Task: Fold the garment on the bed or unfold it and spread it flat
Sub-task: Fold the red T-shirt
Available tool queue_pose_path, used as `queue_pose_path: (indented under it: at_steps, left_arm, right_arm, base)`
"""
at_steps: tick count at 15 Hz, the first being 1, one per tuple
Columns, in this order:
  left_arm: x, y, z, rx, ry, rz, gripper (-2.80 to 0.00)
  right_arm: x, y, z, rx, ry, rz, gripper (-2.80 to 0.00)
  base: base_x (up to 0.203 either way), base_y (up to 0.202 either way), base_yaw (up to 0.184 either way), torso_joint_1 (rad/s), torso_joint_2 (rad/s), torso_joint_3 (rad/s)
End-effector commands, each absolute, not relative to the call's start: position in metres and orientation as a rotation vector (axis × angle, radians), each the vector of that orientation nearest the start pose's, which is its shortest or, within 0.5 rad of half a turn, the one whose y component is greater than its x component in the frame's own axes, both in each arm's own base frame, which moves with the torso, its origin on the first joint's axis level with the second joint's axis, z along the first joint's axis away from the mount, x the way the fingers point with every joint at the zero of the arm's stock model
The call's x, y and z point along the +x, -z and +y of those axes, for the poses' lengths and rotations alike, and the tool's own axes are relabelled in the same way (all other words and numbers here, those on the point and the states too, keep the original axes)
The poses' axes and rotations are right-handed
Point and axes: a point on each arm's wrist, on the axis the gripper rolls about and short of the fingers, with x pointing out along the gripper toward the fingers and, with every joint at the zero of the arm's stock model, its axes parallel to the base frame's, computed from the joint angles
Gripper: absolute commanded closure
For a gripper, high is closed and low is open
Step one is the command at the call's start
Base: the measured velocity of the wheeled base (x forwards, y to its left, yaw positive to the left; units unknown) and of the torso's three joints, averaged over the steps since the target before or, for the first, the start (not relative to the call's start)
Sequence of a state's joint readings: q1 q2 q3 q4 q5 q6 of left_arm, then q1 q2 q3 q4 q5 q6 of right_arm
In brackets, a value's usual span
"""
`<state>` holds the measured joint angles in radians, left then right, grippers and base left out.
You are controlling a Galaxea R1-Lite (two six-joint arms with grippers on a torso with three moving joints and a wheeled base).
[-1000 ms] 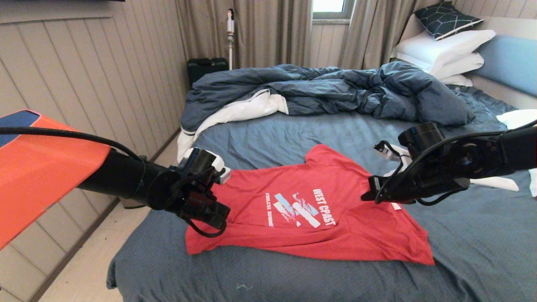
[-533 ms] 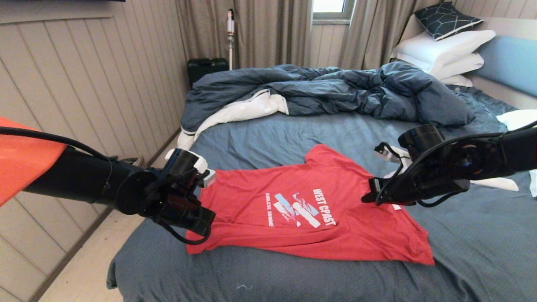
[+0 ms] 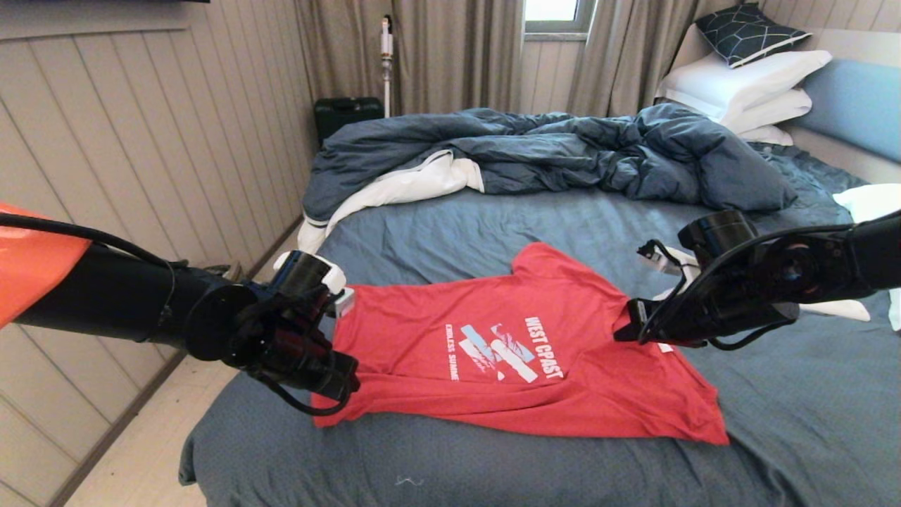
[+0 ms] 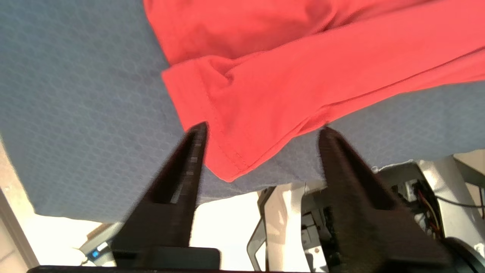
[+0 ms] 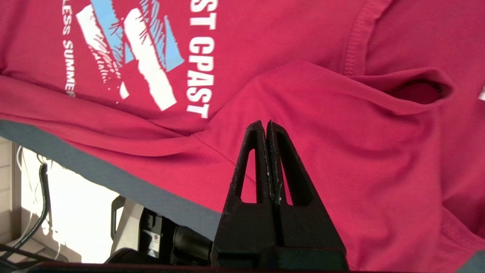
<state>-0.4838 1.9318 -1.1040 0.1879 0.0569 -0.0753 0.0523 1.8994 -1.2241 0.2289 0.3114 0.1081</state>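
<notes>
I see the shirt [image 3: 521, 359] lying spread on the bed [image 3: 450, 232], print up, near the front edge, with the duvet [image 3: 549, 151] bunched well behind it. My left claw [image 4: 261, 131] sits at the shirt's hem corner by the bed's left side, fingers [image 4: 185, 159] apart, with the corner of red cloth lying between them. My right claw [image 5: 268, 127] hovers over the shoulder area beside the collar, fingers pressed together with nothing between them.

left end effector [image 4: 261, 131] | drew back toward bed [image 3: 436, 232] edge | fingers parted, garment [image 3: 507, 352] hem corner between them
</notes>
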Motion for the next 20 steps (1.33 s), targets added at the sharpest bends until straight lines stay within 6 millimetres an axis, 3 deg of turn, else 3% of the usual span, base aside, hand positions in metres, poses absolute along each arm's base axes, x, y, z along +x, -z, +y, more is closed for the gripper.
queue_pose_path:
  at_steps: [1,9,10,16,20]
  left_arm:
    - [0.298,-0.108,-0.155,0.208,0.346,1.025,-2.80]
    - [0.302,-0.085,-0.156,0.203,0.348,1.074,-2.80]
    - [0.301,-0.084,-0.156,0.203,0.347,1.074,0.00]
    - [0.301,-0.083,-0.156,0.197,0.347,1.051,0.00]
    - [0.303,-0.092,-0.157,0.191,0.349,1.014,0.00]
  right_arm:
    - [0.342,-0.153,0.024,0.221,-0.290,0.925,0.00]
    - [0.343,-0.149,0.025,0.221,-0.290,0.937,0.00]
    - [0.344,-0.148,0.025,0.222,-0.289,0.940,0.00]
    - [0.346,-0.145,0.024,0.221,-0.286,0.932,0.00]
    - [0.346,-0.144,0.024,0.221,-0.287,0.936,0.00]
  base:
    - [0.000,0.000,0.000,0.000,0.00,0.000]
    - [0.000,0.000,0.000,0.000,0.00,0.000]
    - [0.000,0.000,0.000,0.000,0.00,0.000]
    - [0.000,0.000,0.000,0.000,0.00,0.000]
    - [0.000,0.000,0.000,0.000,0.00,0.000]
